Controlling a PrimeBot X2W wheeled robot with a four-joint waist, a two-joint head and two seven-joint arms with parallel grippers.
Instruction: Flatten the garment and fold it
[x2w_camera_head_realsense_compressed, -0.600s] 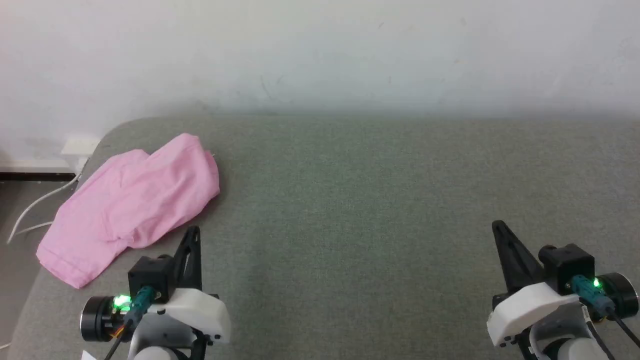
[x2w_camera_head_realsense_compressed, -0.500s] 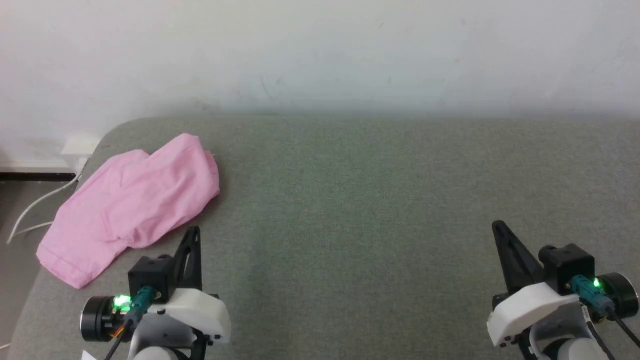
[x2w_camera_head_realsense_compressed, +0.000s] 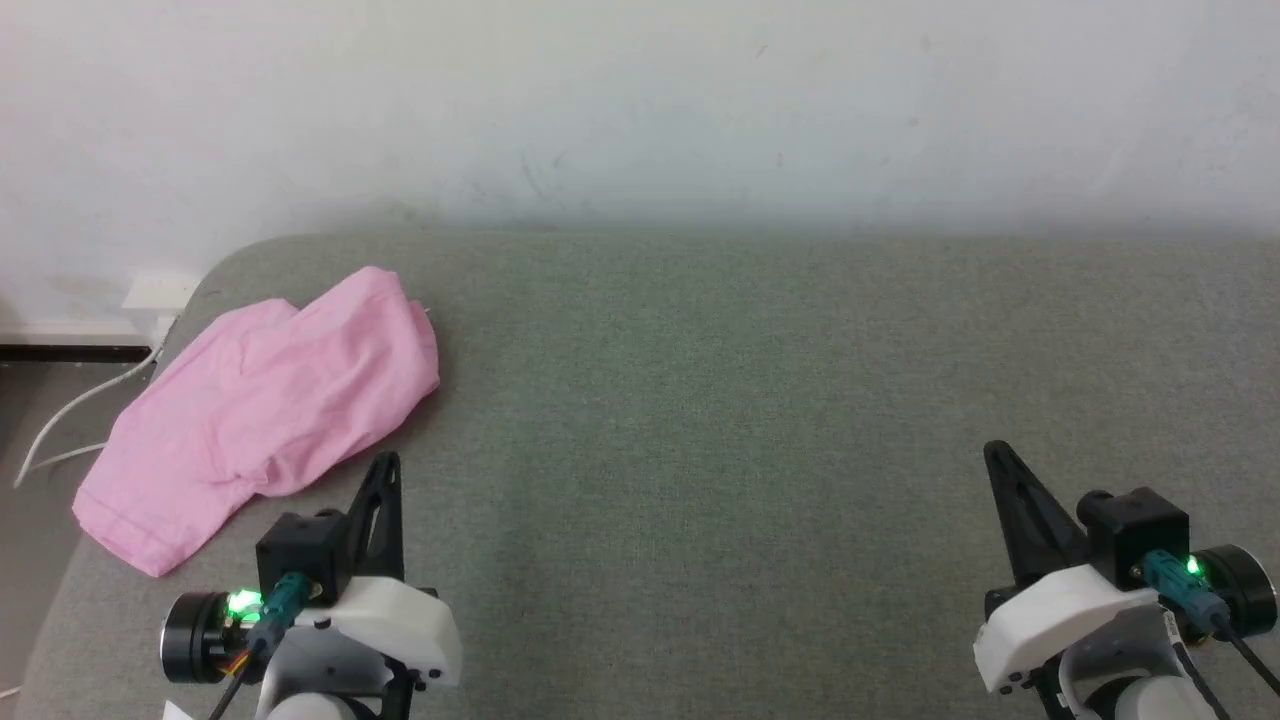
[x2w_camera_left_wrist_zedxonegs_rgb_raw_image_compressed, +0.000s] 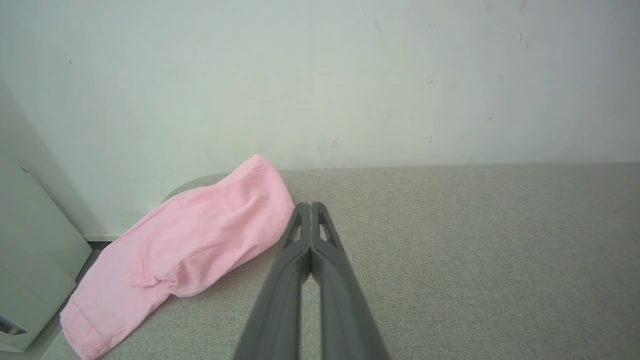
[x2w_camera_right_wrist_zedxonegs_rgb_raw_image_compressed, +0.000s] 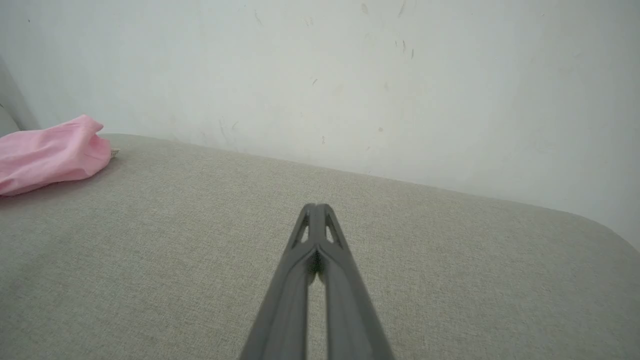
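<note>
As it lies, garment (x2w_camera_head_realsense_compressed: 260, 410) diagonal, pointing far-right

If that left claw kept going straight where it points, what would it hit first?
Probably the white wall behind the grey cushion. The shut left gripper aims just right of the pink shorts and seems to miss them, though depth is unclear.

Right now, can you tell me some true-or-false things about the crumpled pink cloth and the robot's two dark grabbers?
The crumpled light pink cotton garment lies on the grey woven fabric surface. True.
The left gripper holds the garment. False: it is shut on nothing.
The right gripper is wide open. False: its fingers are shut together.
The garment lies nearer the left gripper than the right gripper. True.
</note>
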